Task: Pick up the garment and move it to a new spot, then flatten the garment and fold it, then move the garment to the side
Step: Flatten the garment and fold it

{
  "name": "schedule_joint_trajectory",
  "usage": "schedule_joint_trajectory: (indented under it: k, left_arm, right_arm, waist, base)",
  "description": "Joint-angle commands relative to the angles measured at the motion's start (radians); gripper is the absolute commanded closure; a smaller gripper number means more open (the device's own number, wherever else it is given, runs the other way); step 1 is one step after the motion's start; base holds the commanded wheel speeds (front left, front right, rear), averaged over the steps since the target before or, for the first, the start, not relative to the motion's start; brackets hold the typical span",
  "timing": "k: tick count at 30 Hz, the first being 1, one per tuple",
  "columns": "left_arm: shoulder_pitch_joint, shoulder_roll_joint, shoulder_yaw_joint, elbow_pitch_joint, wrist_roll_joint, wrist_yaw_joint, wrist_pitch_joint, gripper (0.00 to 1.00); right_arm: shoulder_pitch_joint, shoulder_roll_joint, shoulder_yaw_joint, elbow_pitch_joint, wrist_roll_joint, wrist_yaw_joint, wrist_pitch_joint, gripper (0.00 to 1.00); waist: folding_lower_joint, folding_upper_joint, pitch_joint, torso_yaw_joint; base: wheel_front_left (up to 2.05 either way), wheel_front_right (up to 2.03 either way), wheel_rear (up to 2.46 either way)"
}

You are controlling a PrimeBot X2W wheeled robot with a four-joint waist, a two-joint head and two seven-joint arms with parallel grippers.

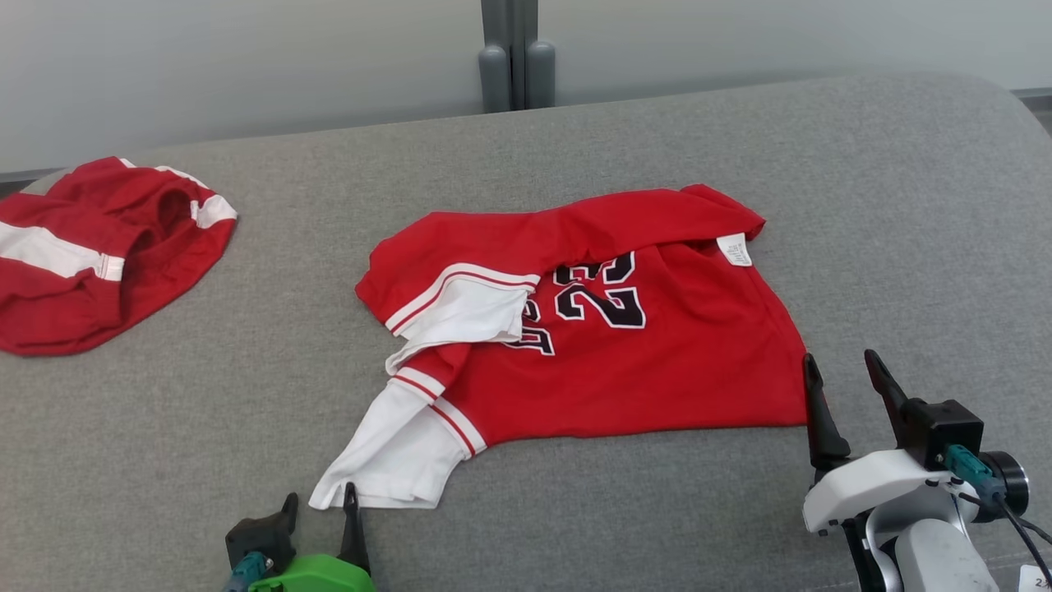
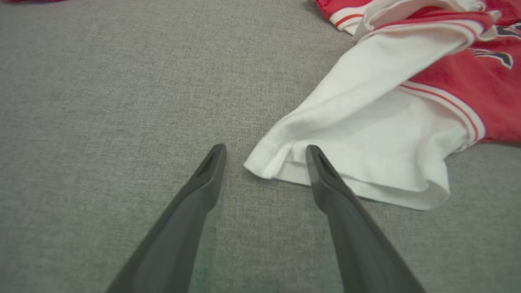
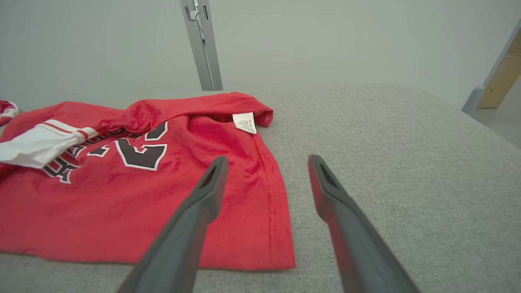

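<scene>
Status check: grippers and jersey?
Left gripper open at white sleeve cuff. Right gripper open by jersey corner. Jersey crumpled, unheld. Second red garment far left, apart.

1. The scene is lit evenly by bright, diffuse light; no glare is seen on the grey woven fabric surface [image 1: 575, 510].
2. Thin, soft shadows are cast beneath the edges of the red jersey with white sleeves and black numerals [image 1: 657, 370].
3. In the left wrist view, the two long dark fingers [image 2: 183, 228] are rendered soft toward the bottom edge.
4. In the right wrist view, the grey upright metal post [image 3: 201, 44] is tilted by wide-angle distortion.
</scene>
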Motion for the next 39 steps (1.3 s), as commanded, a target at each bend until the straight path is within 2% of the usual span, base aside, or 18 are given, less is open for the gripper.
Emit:
schedule_joint_trajectory:
  k: [1,2,3,4,5,6,7,17,18,19,20,23,24,27,32,39]
  left_arm:
    - [-0.022,0.006,0.006,0.016,-0.002,0.005,-0.008,0.0]
    - [-0.031,0.007,0.007,0.029,-0.005,0.003,-0.009,0.0]
    - [-0.038,0.007,0.007,0.043,-0.007,-0.001,-0.007,0.04]
    - [-0.044,0.006,0.006,0.054,-0.008,-0.005,-0.01,0.53]
    - [-0.049,0.006,0.005,0.063,-0.008,-0.009,-0.011,0.72]
    - [-0.055,0.006,0.003,0.072,-0.011,-0.014,-0.013,0.96]
    - [-0.06,0.006,0.002,0.076,-0.014,-0.017,-0.011,1.0]
    - [-0.072,0.004,-0.012,0.017,-0.013,-0.039,-0.026,1.0]
    - [-0.069,0.004,-0.015,0.005,-0.012,-0.039,-0.026,1.0]
    - [-0.065,0.003,-0.018,-0.003,-0.011,-0.039,-0.026,1.0]
    - [-0.061,0.003,-0.021,-0.013,-0.011,-0.039,-0.027,1.0]
    - [-0.05,0.003,-0.028,-0.042,-0.012,-0.038,-0.027,1.0]
    - [-0.048,0.003,-0.03,-0.05,-0.012,-0.038,-0.027,1.0]
    - [-0.034,0.002,-0.017,-0.081,-0.083,-0.064,-0.027,1.0]
    - [-0.039,0.001,-0.03,-0.152,-0.179,-0.089,-0.014,1.0]
    - [-0.052,0.017,-0.041,-0.329,-0.211,-0.087,0.034,1.0]
  right_arm:
    - [-0.013,-0.003,-0.004,0.008,-0.006,-0.002,-0.003,0.0]
    - [-0.015,-0.003,-0.007,0.015,-0.01,-0.001,-0.003,0.0]
    - [-0.018,-0.003,-0.01,0.024,-0.013,-0.001,-0.003,0.0]
    - [-0.021,-0.003,-0.013,0.035,-0.015,-0.001,-0.003,0.0]
    - [-0.023,-0.003,-0.017,0.047,-0.018,-0.001,-0.003,0.0]
    - [-0.025,-0.003,-0.025,0.065,-0.023,-0.002,-0.003,0.0]
    - [-0.029,-0.003,-0.029,0.081,-0.025,-0.001,-0.003,0.0]
    - [-0.116,-0.003,-0.054,0.307,-0.057,-0.001,0.016,0.0]
    - [-0.127,-0.003,-0.049,0.332,-0.054,-0.001,0.02,0.06]
    - [-0.134,-0.002,-0.042,0.351,-0.049,-0.001,0.023,0.42]
    - [-0.139,-0.003,-0.036,0.372,-0.04,-0.001,0.028,0.57]
    - [-0.151,-0.003,-0.02,0.417,-0.014,-0.002,0.033,0.94]
    - [-0.154,-0.003,-0.017,0.424,-0.008,-0.002,0.03,1.0]
    - [-0.171,-0.003,-0.008,0.426,0.012,-0.002,0.016,1.0]
    - [-0.179,-0.003,0.017,0.354,0.08,-0.002,0.0,1.0]
    - [-0.149,-0.003,0.053,0.139,0.155,-0.001,-0.003,1.0]
  waist:
    - [0.0,0.0,0.017,-0.009]
    - [0.0,0.0,0.021,-0.01]
    - [0.0,0.0,0.024,-0.01]
    - [0.0,0.0,0.028,-0.01]
    - [0.0,0.0,0.03,-0.01]
    - [0.0,0.0,0.034,-0.009]
    - [0.0,0.0,0.036,-0.007]
    - [0.0,0.0,0.048,0.027]
    - [0.0,0.0,0.047,0.032]
    - [0.0,0.0,0.046,0.035]
    - [0.0,0.0,0.044,0.039]
    - [0.0,0.0,0.037,0.046]
    - [0.0,0.0,0.034,0.046]
    - [0.0,0.0,0.023,0.045]
    - [0.0,0.0,-0.012,0.029]
    - [0.0,0.0,-0.083,0.0]
  base:
    - [0.0,0.0,0.0]
    - [0.0,0.0,0.0]
    - [0.0,0.0,0.0]
    - [0.0,0.0,0.0]
    - [0.0,0.0,0.0]
    - [0.0,0.0,0.0]
    - [0.0,0.0,0.0]
    - [0.0,0.0,0.0]
    - [0.0,0.0,0.0]
    - [0.0,0.0,0.0]
    - [0.0,0.0,0.0]
    - [0.0,0.0,0.0]
    - [0.0,0.0,0.0]
    - [0.0,0.0,0.0]
    - [0.0,0.0,0.0]
    - [0.0,0.0,0.0]
